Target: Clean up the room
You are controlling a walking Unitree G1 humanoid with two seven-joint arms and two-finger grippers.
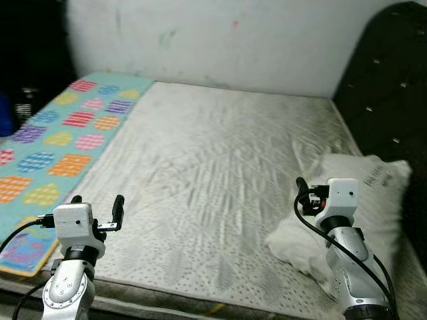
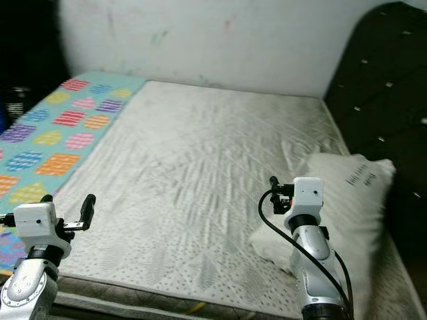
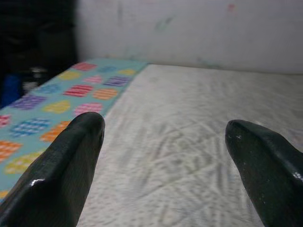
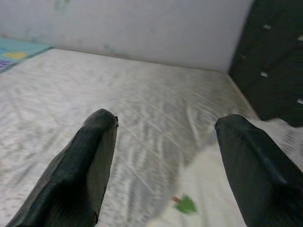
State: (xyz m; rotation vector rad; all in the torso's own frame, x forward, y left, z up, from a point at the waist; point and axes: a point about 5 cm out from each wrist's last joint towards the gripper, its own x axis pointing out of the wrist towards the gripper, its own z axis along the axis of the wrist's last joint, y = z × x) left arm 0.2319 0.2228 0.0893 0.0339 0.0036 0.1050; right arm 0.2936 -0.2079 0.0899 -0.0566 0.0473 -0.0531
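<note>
A white pillow (image 1: 371,190) lies on the right side of the bare grey-white mattress (image 1: 213,147), against the black headboard (image 1: 387,87). A turquoise blanket (image 1: 60,137) with coloured patches lies along the mattress's left side. My right gripper (image 1: 310,193) is held up over the pillow's near left edge, open and holding nothing. In the right wrist view the pillow (image 4: 208,184) lies under the spread fingers (image 4: 85,161). My left gripper (image 1: 97,205) hovers open over the mattress's near left corner, beside the blanket (image 3: 57,94).
A stained white wall (image 1: 220,40) runs behind the bed. A dark area with a dim object (image 1: 23,103) lies beyond the blanket at far left. The mattress's front edge (image 1: 200,293) is just below my arms.
</note>
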